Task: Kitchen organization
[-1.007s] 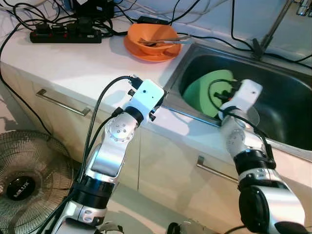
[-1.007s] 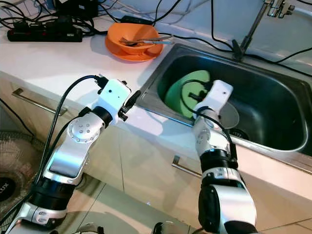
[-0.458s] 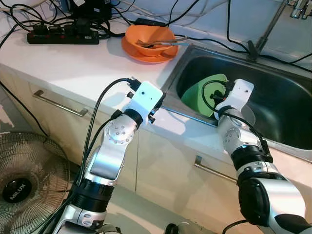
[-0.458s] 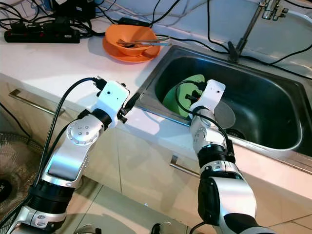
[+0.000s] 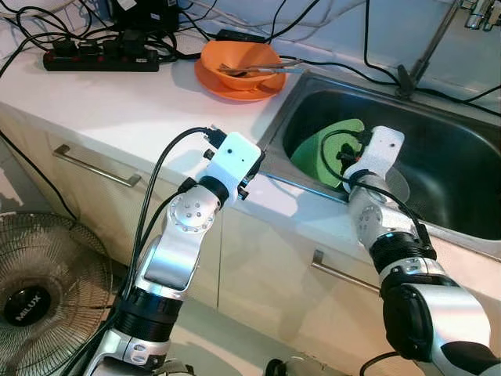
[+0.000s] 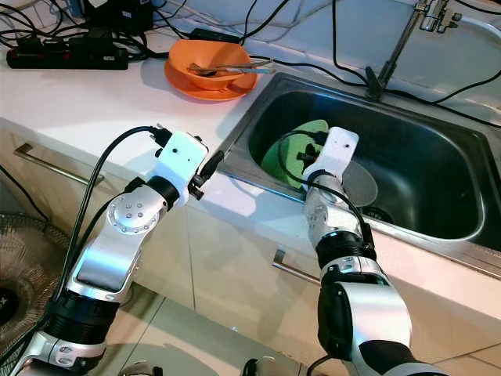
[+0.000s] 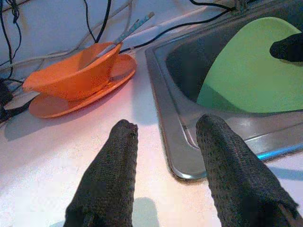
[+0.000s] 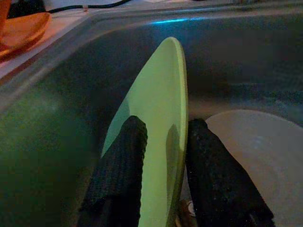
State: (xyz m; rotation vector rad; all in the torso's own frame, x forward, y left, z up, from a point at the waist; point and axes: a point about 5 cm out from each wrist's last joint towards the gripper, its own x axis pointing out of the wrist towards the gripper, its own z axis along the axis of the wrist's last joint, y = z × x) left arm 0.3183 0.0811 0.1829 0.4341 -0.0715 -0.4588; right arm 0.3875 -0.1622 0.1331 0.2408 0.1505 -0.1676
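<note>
A green plate [image 5: 313, 155] stands on edge in the steel sink [image 5: 307, 190], leaning toward its left wall. My right gripper [image 8: 165, 125] reaches down into the sink. Its two black fingers [image 8: 120, 165] straddle the plate's rim [image 8: 177, 85], one on each face, shut on it. My left gripper [image 7: 163, 130] hovers open just above the white counter [image 5: 149, 110] at the sink's left edge, holding nothing. An orange bowl [image 5: 239, 55] with utensils [image 5: 262, 68] sits on an orange plate [image 5: 235, 84] at the back of the counter.
A pale plate [image 8: 255, 151] lies flat on the sink bottom beside the green one. A black power strip [image 5: 102, 59] and tangled cables run along the counter's back. The faucet stem [image 5: 427, 47] rises behind the sink. A floor fan [image 5: 39, 290] stands lower left.
The view has shifted slightly. Over the last second my right gripper has closed on the green plate's rim. The left arm has hardly moved.
</note>
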